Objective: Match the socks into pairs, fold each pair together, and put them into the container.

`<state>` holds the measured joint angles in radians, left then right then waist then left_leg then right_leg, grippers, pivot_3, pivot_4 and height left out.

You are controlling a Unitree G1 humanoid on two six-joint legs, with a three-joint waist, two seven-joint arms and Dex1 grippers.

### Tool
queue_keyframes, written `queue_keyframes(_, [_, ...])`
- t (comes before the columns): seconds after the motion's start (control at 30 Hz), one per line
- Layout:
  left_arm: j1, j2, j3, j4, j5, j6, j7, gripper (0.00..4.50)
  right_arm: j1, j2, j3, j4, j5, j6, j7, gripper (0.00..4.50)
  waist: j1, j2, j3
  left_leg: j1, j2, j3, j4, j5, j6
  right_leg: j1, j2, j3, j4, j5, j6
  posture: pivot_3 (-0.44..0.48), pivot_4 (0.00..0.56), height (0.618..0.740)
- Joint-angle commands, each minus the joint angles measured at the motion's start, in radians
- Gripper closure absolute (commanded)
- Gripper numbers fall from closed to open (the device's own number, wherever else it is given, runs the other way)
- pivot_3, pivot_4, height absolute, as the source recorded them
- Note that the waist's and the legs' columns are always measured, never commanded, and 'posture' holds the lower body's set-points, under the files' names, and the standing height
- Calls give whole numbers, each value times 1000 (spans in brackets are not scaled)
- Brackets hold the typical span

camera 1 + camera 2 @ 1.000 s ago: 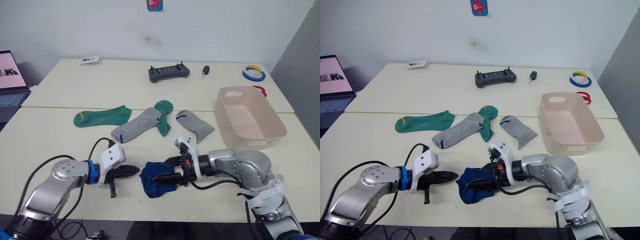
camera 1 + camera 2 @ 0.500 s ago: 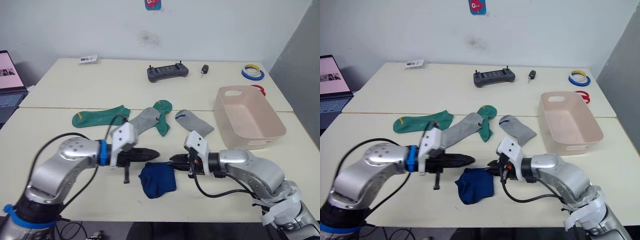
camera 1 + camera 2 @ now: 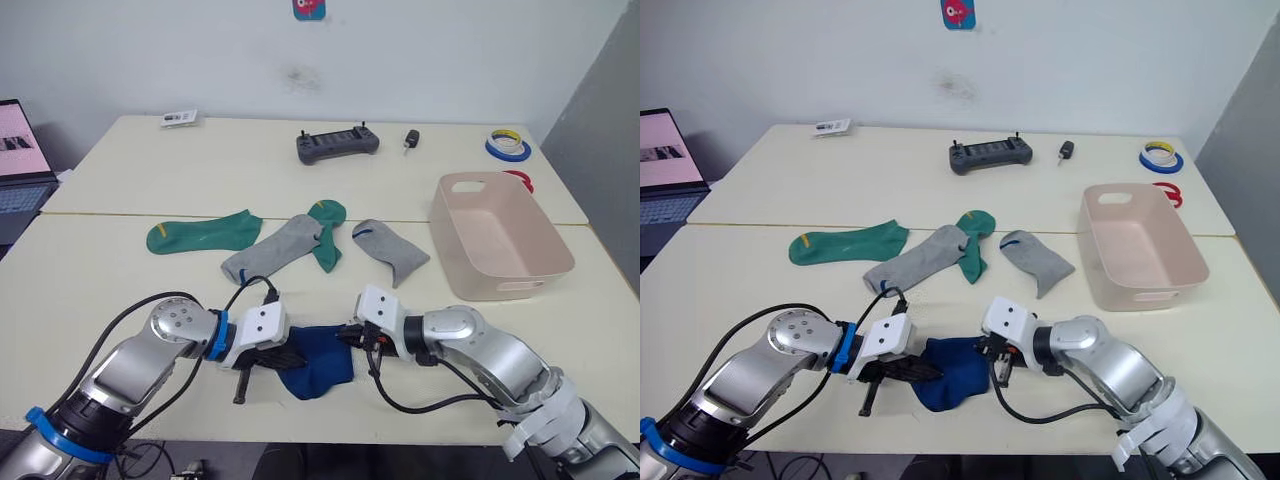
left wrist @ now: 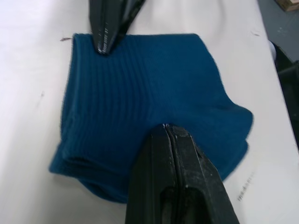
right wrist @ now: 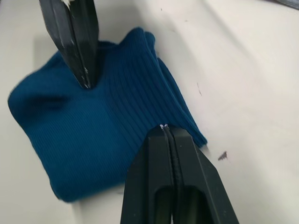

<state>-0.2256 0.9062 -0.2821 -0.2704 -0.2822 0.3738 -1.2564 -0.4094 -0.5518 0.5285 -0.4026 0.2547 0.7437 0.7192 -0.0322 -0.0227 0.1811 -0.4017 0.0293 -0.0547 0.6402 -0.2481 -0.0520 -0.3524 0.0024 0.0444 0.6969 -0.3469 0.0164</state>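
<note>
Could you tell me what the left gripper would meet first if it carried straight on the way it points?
The left gripper is already on the folded blue socks; to the right of them stands the right gripper, its shut fingers on the pair's right edge.

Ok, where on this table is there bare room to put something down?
Bare table lies left of the left pincer, and also between the green sock and the controller. It is crowded around the blue socks, where both pincers meet, right pincer included.
</note>
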Motion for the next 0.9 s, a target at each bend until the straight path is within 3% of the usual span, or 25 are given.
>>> queue_keyframes(0.03, [22, 34, 82, -77, -47, 22, -2, 4500, 22, -25, -100, -65, 52, -38, 53, 4443, 0, 0, 0, 0, 0, 0, 0, 0, 0, 0, 0, 0, 0, 0, 0, 0, 150, 740])
queue_keyframes(0.23, [-31, 21, 156, -185, -152, 149, 38, 4500, 56, -73, -154, -158, 147, -61, 169, 4443, 2, -1, 2, -1, 0, -2, 1, 0, 0, 1, -1, -1, 0, 0, 0, 0, 150, 740])
queue_keyframes(0.5, [-9, -18, 21, -80, 28, 63, 93, 4500, 46, -29, 38, -55, -1, -140, 190, 4443, 0, 0, 2, 0, 0, -1, 1, 0, 0, 0, 1, 0, 0, 0, 0, 0, 150, 740])
queue_keyframes(0.73, [40, -15, 22, 8, 73, 8, 102, 4500, 85, -126, 39, -22, -83, -185, 224, 4443, 2, 0, 2, 0, 0, -1, 2, 0, 0, 2, 0, -1, 0, 0, 0, 0, 150, 740])
queue_keyframes(0.9, [56, -25, 118, -90, -71, 62, 88, 4500, 126, -161, -46, -97, -27, -177, 233, 4443, 2, 0, 2, 1, 0, -2, 2, 0, 0, 3, -1, -1, 0, 0, 0, 0, 150, 740])
